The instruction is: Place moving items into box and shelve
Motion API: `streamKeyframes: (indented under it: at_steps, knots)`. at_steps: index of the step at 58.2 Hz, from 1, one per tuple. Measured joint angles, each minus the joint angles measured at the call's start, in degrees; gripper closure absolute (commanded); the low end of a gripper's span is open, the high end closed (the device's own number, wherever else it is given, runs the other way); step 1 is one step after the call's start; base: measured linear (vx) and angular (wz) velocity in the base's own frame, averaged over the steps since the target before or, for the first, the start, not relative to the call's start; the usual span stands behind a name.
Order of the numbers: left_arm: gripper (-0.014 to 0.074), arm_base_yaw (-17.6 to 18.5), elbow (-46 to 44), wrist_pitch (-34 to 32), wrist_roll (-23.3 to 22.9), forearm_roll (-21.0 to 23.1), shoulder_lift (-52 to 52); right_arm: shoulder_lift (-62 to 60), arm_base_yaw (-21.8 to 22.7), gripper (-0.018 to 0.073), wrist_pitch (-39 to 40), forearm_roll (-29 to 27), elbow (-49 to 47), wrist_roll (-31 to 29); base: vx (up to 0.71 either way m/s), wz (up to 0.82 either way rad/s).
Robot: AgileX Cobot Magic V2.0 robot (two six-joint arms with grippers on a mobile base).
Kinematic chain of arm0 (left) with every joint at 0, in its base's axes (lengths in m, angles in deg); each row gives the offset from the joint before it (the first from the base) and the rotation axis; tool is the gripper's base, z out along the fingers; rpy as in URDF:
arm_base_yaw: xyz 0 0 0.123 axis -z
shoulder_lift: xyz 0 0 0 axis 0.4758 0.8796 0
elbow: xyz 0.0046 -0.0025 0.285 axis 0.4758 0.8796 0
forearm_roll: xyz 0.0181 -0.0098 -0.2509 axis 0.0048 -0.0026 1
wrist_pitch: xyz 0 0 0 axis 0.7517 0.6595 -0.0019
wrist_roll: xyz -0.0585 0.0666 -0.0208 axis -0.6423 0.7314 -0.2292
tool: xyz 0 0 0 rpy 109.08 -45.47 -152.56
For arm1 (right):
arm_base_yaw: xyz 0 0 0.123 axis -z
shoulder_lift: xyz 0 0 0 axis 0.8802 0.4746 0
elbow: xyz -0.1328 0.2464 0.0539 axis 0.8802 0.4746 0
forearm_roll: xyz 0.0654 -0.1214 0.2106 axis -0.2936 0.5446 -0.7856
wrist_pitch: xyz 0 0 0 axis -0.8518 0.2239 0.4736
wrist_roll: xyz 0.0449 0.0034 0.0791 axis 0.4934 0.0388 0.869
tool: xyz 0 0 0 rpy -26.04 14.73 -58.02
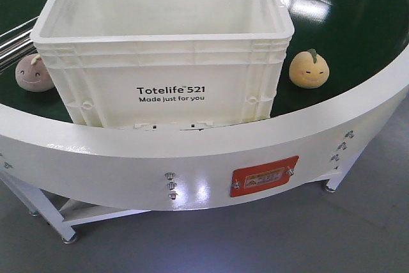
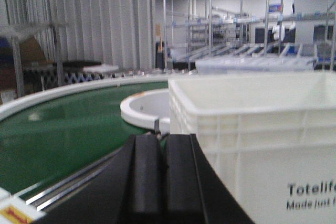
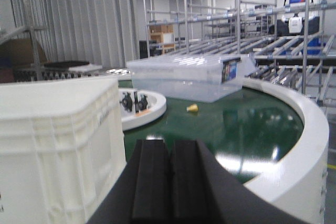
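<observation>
**Beside the crate, two plush toys lie loose and both grippers are clenched**

At the near edge of the round counter (image 1: 192, 151) stands the white crate (image 1: 166, 71), open side up and printed face outward. That placing suits the job, in my judgement, since each arm can drop a passing item in from its own side. A pink plush toy (image 1: 33, 73) lies on the green surface just left of the crate, partly tucked behind its corner. An orange plush toy (image 1: 309, 68) sits just right of it, clear of the wall. Neither is inside the crate.

Each wrist camera looks along the crate's side. The left gripper (image 2: 161, 148) and the right gripper (image 3: 170, 153) both have their jaws pressed flat together, grasping nothing. They are low and short of the crate, which reads as a waiting pose; they would have to open before any pick.

Much is out of reach of these views. The crate's far rim is cut off in the front view, and what shows of its inside looks bare. Neither wrist view shows either toy. Beyond the crate, the right wrist view shows a clear lidded tote (image 3: 184, 77) and a small yellow object (image 3: 192, 108), too small to identify. No shelf for the crate can be picked out with certainty.
</observation>
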Motion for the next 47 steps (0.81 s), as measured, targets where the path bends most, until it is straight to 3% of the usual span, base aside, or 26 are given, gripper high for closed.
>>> streamKeyframes:
  at_steps: [8,21,32,39,47]
  knots:
    - [0.061,0.0,-11.88,6.89,0.0,0.0,4.08,5.81,0.0,0.0575,-4.96,0.0,-9.14,0.0,0.0,0.0]
    - [0.061,0.0,-26.25,23.91,0.0,0.0,17.43,18.55,0.0,0.0575,-13.13,0.0,-19.38,0.0,0.0,0.0]
    - [0.061,0.0,-26.97,32.09,0.0,0.02,24.93,26.87,0.0,0.0575,-18.71,0.0,-20.37,0.0,0.0,0.0]
    - [0.0606,0.0,-25.17,33.51,-0.47,0.21,27.44,31.04,0.0,0.0571,-20.9,0.0,-20.37,0.0,0.0,0.0]
    - [0.0519,0.0,-23.11,34.28,-0.47,0.39,29.64,35.65,0.0,0.0493,-21.98,0.21,-20.37,-0.2,0.0,0.0]
